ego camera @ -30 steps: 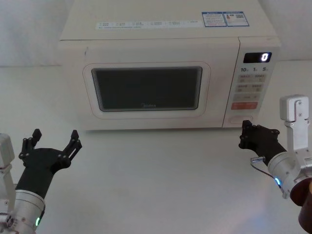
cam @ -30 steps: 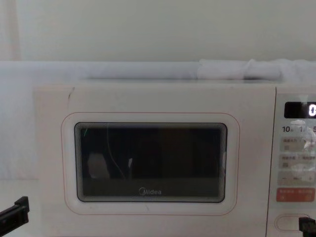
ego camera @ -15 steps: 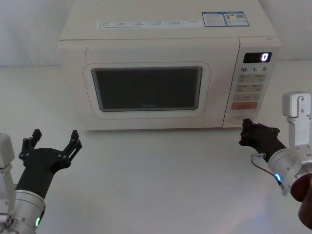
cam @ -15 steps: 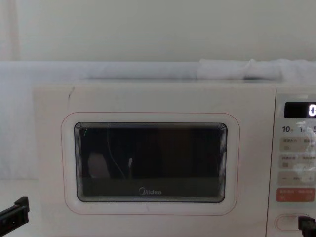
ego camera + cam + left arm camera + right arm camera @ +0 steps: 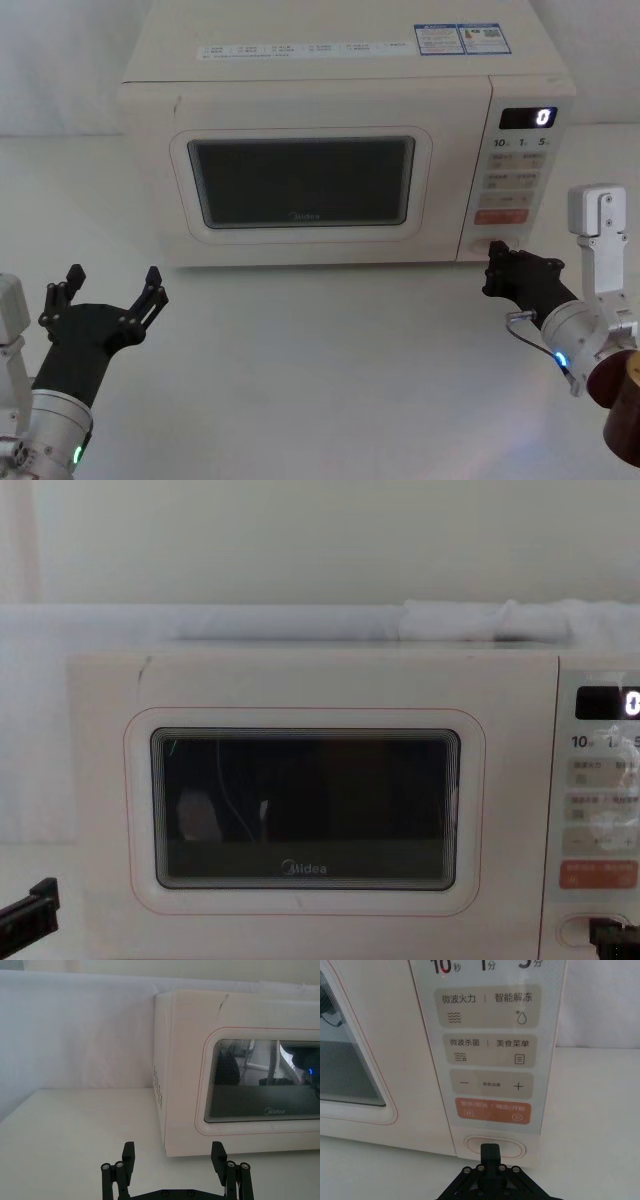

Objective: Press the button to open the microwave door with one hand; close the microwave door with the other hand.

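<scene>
The cream-white microwave (image 5: 330, 70) stands at the back of the table with its door (image 5: 300, 185) closed flush. The button (image 5: 512, 1145) is the wide pill-shaped key at the bottom of the control panel (image 5: 518, 170). My right gripper (image 5: 490, 1150) is shut, its tip pointing at the middle of the button and right against it or just short of contact. In the head view this gripper (image 5: 494, 260) sits at the panel's lower edge. My left gripper (image 5: 110, 292) hovers open over the table, in front of and left of the door.
The microwave's left side wall (image 5: 161, 1075) faces bare white table (image 5: 320, 370). A white cloth-covered ledge (image 5: 480, 620) runs behind the oven. The display (image 5: 528, 117) reads 0. A brown cylindrical part (image 5: 625, 420) of my right arm is at the lower right.
My right gripper has edged forward and slightly left, closing in on the button. The door stays closed and the left arm has not moved.
</scene>
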### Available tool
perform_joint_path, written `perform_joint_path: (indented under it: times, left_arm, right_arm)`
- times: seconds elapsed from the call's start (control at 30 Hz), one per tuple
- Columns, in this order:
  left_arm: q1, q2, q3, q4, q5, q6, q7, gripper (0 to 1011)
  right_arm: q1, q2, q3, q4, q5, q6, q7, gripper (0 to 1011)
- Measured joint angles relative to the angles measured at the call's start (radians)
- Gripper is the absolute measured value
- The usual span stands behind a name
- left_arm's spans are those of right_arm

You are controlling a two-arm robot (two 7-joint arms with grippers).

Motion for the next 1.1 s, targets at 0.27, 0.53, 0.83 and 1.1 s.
perform_joint_path:
  times: [0.27, 0.53, 0.83, 1.1]
  left_arm:
    - [0.000, 0.000, 0.000, 0.000, 0.000, 0.000, 0.000, 1001]
    - [0.000, 0.000, 0.000, 0.000, 0.000, 0.000, 0.000, 1001]
    - [0.000, 0.000, 0.000, 0.000, 0.000, 0.000, 0.000, 1001]
    - [0.000, 0.000, 0.000, 0.000, 0.000, 0.000, 0.000, 1001]
  right_arm:
    - [0.005, -0.003, -0.005, 0.018, -0.004, -0.002, -0.008, 0]
    - [0.006, -0.005, -0.005, 0.022, -0.009, -0.006, -0.015, 0]
    - [0.007, -0.005, -0.003, 0.020, -0.014, -0.011, -0.018, 0]
    - [0.009, -0.007, 0.000, 0.018, -0.020, -0.015, -0.022, 0]
